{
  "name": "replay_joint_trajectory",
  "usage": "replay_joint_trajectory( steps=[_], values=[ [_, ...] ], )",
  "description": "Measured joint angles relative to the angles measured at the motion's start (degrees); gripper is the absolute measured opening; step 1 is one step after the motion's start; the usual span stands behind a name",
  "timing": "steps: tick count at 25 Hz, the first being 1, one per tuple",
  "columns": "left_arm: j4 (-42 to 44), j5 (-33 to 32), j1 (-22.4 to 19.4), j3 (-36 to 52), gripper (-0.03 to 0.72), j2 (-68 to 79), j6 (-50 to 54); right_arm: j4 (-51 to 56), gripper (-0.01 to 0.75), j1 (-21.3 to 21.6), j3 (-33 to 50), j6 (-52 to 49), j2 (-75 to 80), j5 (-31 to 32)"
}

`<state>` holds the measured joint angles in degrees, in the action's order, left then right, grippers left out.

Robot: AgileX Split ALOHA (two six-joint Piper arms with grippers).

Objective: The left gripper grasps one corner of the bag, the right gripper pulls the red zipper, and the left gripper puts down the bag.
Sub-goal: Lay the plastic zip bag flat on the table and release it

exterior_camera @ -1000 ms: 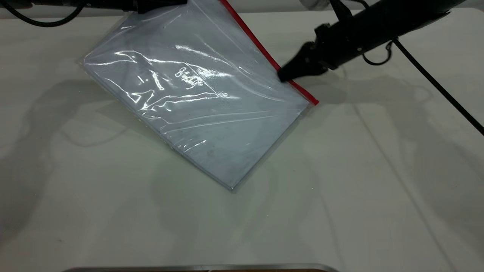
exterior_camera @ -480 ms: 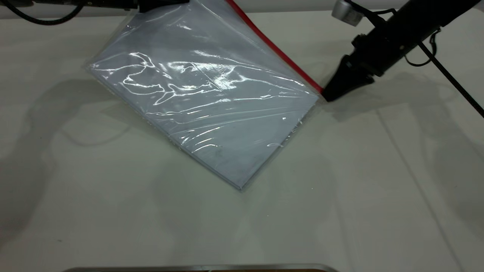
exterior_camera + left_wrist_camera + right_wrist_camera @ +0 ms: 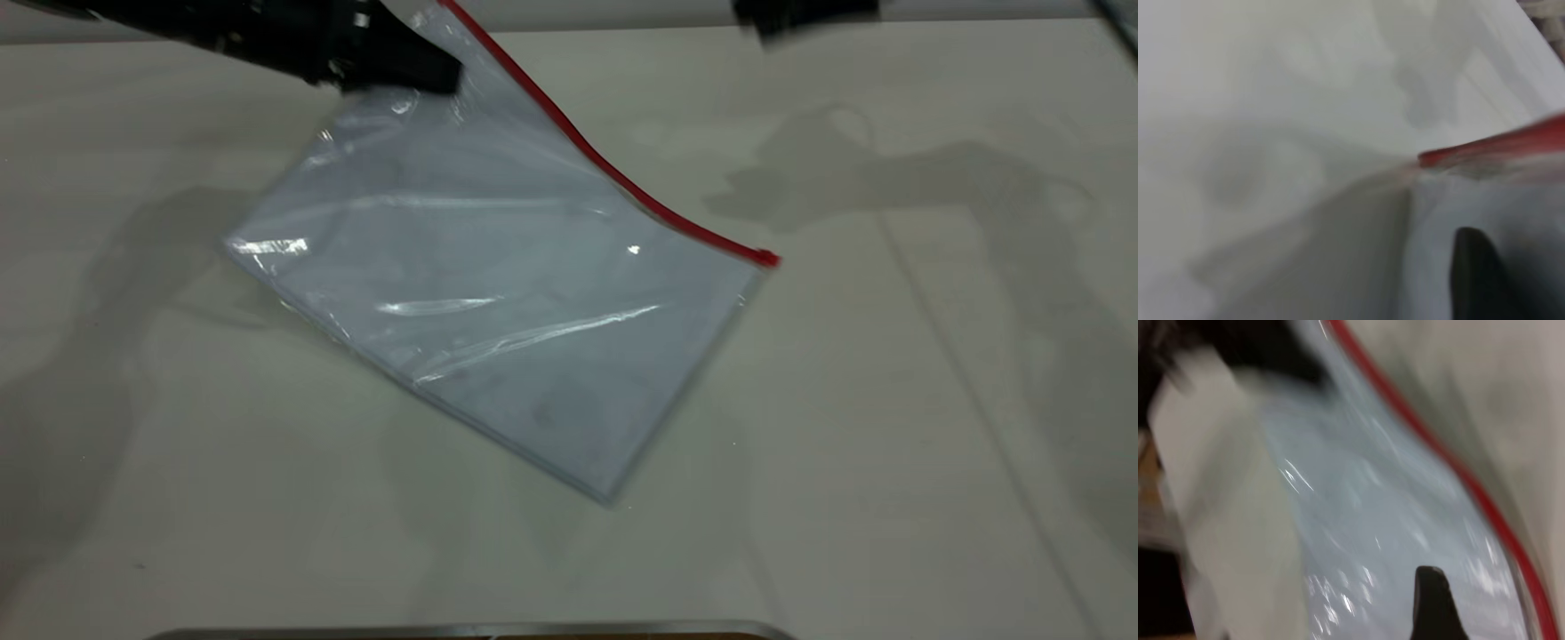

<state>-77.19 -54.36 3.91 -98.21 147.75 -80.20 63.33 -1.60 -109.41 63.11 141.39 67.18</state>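
The bag is a clear pouch with white sheets inside, lying slanted on the table with its far corner raised. The red zipper runs along its upper right edge, ending at a small red tab. My left gripper is at the top left, opening at the raised far corner. Its wrist view shows the zipper and film beside one dark finger. My right gripper shows only as a dark blur at the top edge, away from the bag. Its wrist view looks down on the bag and zipper.
The table has a smooth pale top with arm shadows on it. A metal rim lies along the near edge. A black cable crosses the top right corner.
My right gripper left the zipper's end and moved up and away to the top edge. My left gripper came down into view with the corner, and the bag shifted toward the near right.
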Motion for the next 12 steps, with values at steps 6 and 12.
replay_joint_trajectory(
  steps=[6,12],
  values=[
    [2.9,-7.99,-1.55,-2.61,0.586,-0.24,14.28,-6.1,0.491,-0.21,-0.1,-12.37,-12.26,1.27],
    [10.92,-11.62,-6.72,-3.94,0.562,-7.96,26.4,-21.84,0.463,-0.48,-0.1,-27.37,-28.92,2.78]
  ],
)
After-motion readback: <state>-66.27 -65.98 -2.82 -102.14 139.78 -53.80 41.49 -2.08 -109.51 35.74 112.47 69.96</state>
